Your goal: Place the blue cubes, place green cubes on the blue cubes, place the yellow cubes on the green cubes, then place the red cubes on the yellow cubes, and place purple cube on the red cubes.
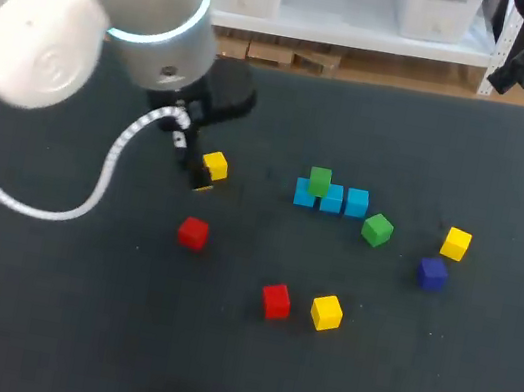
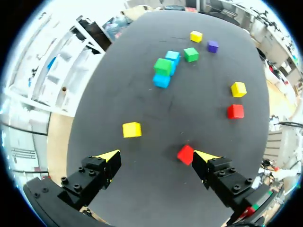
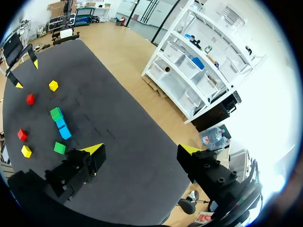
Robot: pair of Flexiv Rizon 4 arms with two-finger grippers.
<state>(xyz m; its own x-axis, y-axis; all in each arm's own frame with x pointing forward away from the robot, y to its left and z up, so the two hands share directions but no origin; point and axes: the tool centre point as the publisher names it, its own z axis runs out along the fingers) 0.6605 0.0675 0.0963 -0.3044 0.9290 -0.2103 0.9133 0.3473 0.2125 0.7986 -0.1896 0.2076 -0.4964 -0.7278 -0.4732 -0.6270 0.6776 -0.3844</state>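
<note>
Three blue cubes [image 1: 331, 199] lie in a row mid-table, and a green cube [image 1: 320, 180] sits on their left end. A second green cube [image 1: 377, 229] lies loose to their right. Yellow cubes [image 1: 214, 165] [image 1: 326, 312] [image 1: 456, 243], red cubes [image 1: 193, 233] [image 1: 275, 300] and a purple cube [image 1: 432, 273] are scattered around. My left gripper [image 2: 157, 156] hangs open well above the table. One yellow cube [image 2: 132, 129] lies ahead of its one finger and a red cube [image 2: 185, 153] lies beside the other. My right gripper [image 3: 141, 150] is open and empty, high off the table's far right corner.
The cubes fill the table's middle band. The left arm's white body [image 1: 91, 14] and its cable [image 1: 89, 196] hang over the left side. Bare black tabletop [image 1: 229, 383] stretches along the near edge.
</note>
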